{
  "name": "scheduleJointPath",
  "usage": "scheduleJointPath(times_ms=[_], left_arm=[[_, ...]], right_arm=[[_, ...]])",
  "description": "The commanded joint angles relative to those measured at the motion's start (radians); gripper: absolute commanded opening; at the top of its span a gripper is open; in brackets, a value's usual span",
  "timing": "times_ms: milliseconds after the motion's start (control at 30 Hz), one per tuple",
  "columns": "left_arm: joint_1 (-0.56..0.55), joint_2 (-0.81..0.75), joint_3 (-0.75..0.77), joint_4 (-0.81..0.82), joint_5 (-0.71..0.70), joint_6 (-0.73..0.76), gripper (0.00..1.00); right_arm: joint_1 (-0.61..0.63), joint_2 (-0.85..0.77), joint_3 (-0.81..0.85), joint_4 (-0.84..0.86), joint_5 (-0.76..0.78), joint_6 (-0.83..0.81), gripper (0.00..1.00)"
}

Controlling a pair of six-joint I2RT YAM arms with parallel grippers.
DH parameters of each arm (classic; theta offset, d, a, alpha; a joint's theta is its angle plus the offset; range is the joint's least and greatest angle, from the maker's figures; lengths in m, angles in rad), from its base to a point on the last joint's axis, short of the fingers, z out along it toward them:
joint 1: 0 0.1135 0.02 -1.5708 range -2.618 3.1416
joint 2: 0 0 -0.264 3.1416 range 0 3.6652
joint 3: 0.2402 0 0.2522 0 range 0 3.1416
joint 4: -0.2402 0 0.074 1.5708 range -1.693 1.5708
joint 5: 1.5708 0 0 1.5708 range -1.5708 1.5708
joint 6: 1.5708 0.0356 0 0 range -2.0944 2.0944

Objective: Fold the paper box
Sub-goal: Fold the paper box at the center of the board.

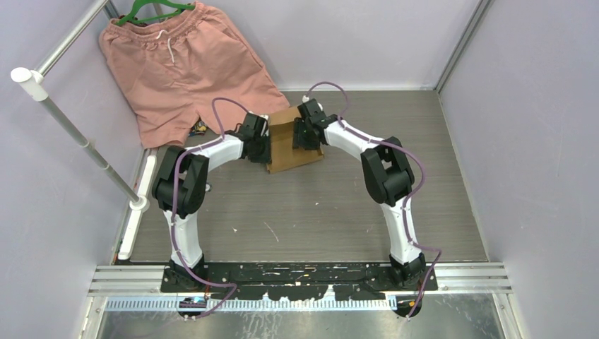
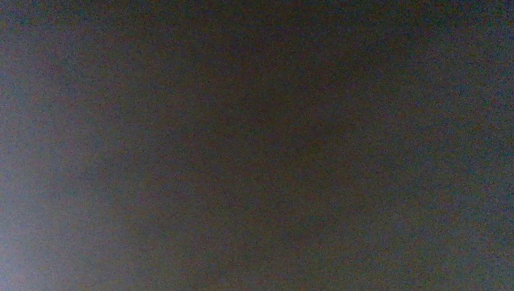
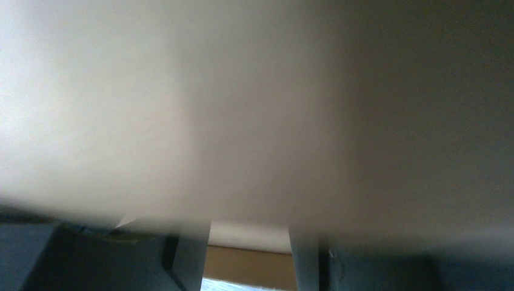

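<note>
Grey wood-grain table [image 1: 318, 219] fills the booth, with salmon-pink shorts [image 1: 184, 63] hung at its far left corner. The brown paper box [image 1: 284, 155] stands just right of the shorts' lower hem, towards the back. Between shorts and box the left gripper [image 1: 263, 141] sits against the cardboard, its camera dark, so I cannot tell its opening; on the side away from the shorts the right gripper [image 1: 305, 133] reaches into the box, its fingers [image 3: 189, 257] apart at the stems, tips hidden by cardboard, grip impossible to tell.

Top view evenly lit and sharp; left wrist nearly black, right wrist blurred against the paper box [image 3: 245, 267].
</note>
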Motion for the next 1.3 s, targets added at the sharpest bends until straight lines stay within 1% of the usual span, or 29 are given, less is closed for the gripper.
scheduleJointPath(times_ms=[0, 267, 700, 967, 1067, 1133, 1167, 1200, 1267], left_arm=[[-0.018, 0.031, 0.023, -0.060, 0.005, 0.050, 0.27], [-0.018, 0.032, 0.046, -0.060, -0.042, 0.048, 0.40], [-0.016, -0.010, 0.039, -0.042, -0.203, 0.019, 0.41], [0.008, -0.088, -0.024, 0.066, -0.142, -0.007, 0.42], [0.043, -0.105, -0.047, 0.100, -0.096, -0.033, 0.44], [0.070, -0.118, -0.076, 0.136, -0.036, -0.050, 0.44], [0.081, -0.127, -0.094, 0.166, 0.000, -0.055, 0.45], [0.087, -0.138, -0.108, 0.187, 0.023, -0.056, 0.49], [0.091, -0.152, -0.121, 0.201, 0.017, -0.058, 0.50]], right_arm=[[0.085, 0.061, -0.027, -0.050, -0.006, -0.060, 0.51], [0.087, 0.121, -0.036, -0.059, 0.005, -0.058, 0.50], [0.086, 0.118, -0.067, -0.045, -0.012, -0.057, 0.50], [0.086, 0.117, -0.074, -0.042, -0.019, -0.059, 0.50], [0.087, 0.115, -0.075, -0.045, -0.019, -0.060, 0.50], [0.087, 0.115, -0.076, -0.044, -0.020, -0.061, 0.50], [0.087, 0.116, -0.078, -0.044, -0.021, -0.060, 0.50], [0.086, 0.118, -0.078, -0.044, -0.022, -0.061, 0.50], [0.086, 0.119, -0.078, -0.044, -0.025, -0.062, 0.50]])
